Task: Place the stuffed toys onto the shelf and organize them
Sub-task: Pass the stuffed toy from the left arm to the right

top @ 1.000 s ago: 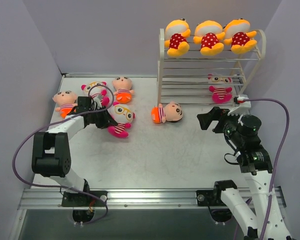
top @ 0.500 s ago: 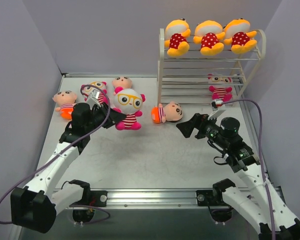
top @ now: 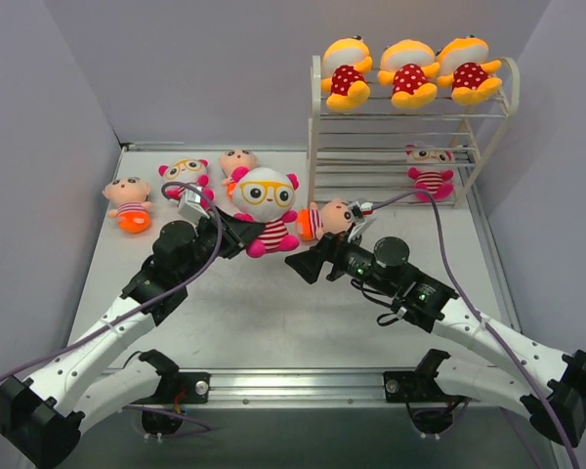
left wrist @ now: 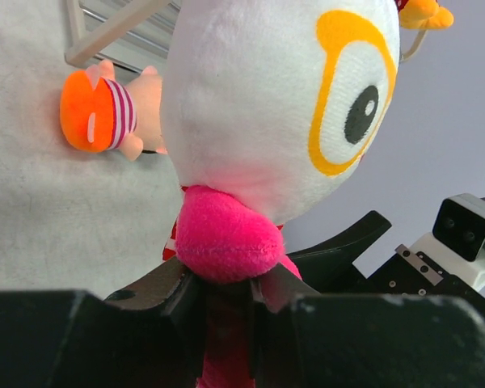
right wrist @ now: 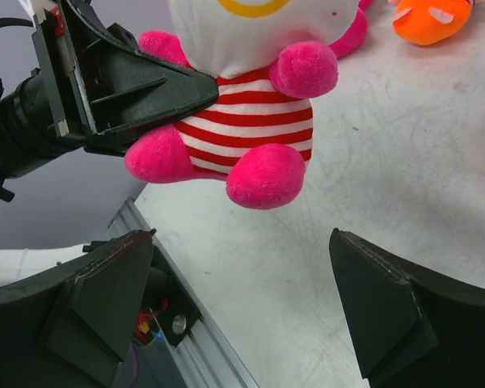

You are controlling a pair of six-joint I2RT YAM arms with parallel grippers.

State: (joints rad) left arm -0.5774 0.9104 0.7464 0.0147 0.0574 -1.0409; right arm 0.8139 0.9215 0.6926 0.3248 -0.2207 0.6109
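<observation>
White arm links (top: 88,352), black joints (top: 173,244) – purple cables (top: 218,227); black wedge-shaped fingers (right wrist: 105,291).

Shelf (top: 317,127): upper right of frame, at the back of the table (top: 273,322).
Top tier: top-tier dolls (top: 347,76) (top: 408,76) (top: 469,73), side by side.
A lower tier, right end: shelved doll (top: 430,174).
On the table just in front of the shelf's left foot: lying doll (top: 330,219).
Frame centre, above the table: lifted doll (top: 266,203). Left gripper (top: 236,233) on its lower left, right gripper (top: 313,266) lower right, apart.
Upper left, on the table: table dolls (top: 127,200) (top: 186,176) (top: 236,158), the last directly behind the lifted doll.
</observation>
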